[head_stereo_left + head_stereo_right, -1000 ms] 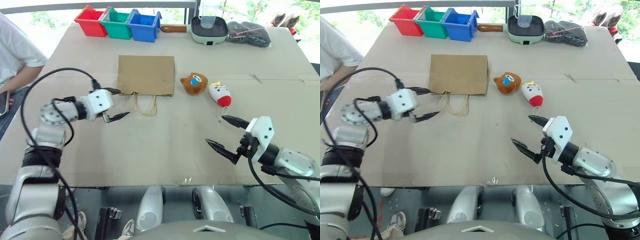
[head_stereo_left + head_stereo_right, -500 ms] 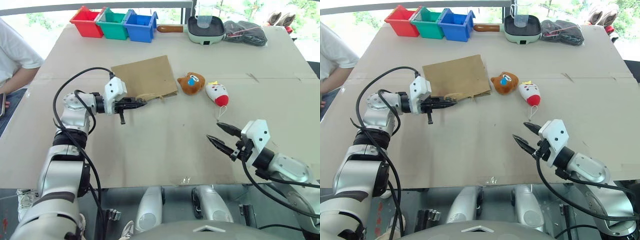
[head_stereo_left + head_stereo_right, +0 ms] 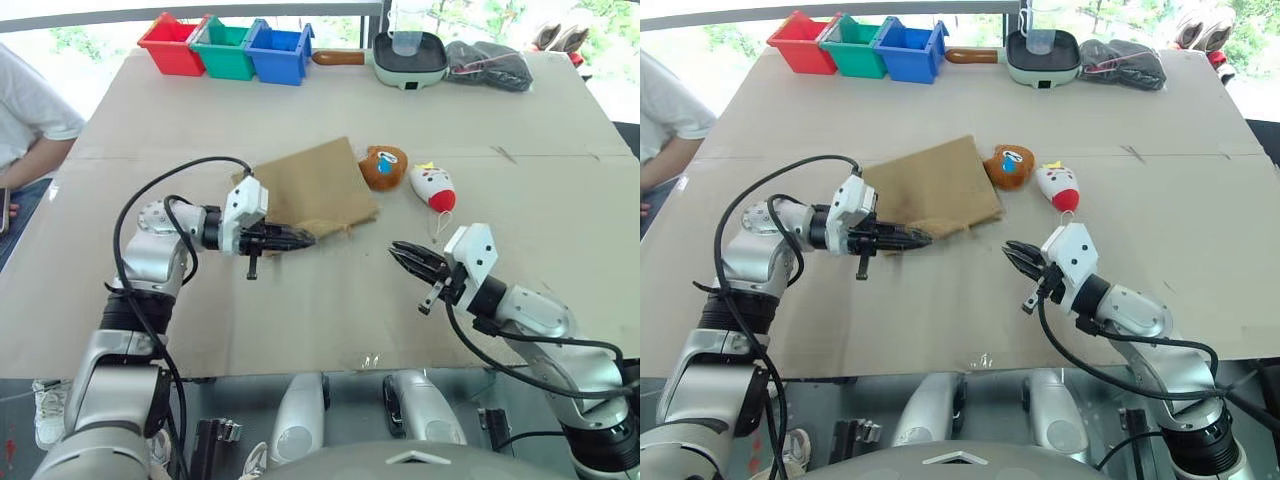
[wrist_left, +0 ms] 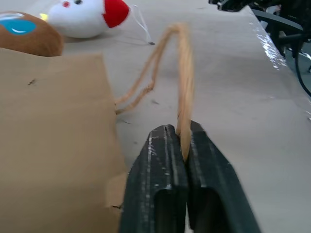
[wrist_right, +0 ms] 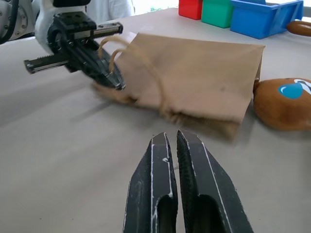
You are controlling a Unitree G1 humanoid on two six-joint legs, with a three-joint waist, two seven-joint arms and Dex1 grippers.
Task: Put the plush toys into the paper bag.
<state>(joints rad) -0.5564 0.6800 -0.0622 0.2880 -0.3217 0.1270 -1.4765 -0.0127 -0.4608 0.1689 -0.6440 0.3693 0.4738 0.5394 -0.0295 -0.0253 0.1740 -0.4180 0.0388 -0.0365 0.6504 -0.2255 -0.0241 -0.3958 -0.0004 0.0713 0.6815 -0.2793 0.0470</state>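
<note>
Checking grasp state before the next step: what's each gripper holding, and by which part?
The left gripper is shut on one twisted-paper handle of the paper bag, pinching the loop. The right gripper is shut and holds nothing.

The left arm reaches in from the left with its elbow bent outward, forearm lying low and level, wrist turned so the left gripper (image 3: 296, 238) points toward the right; its two black fingers (image 4: 163, 160) are pressed together on a paper handle (image 4: 184, 82). The right arm stretches forward and leftward, its right gripper (image 3: 403, 255) closed on nothing, fingers (image 5: 160, 165) together.
</note>
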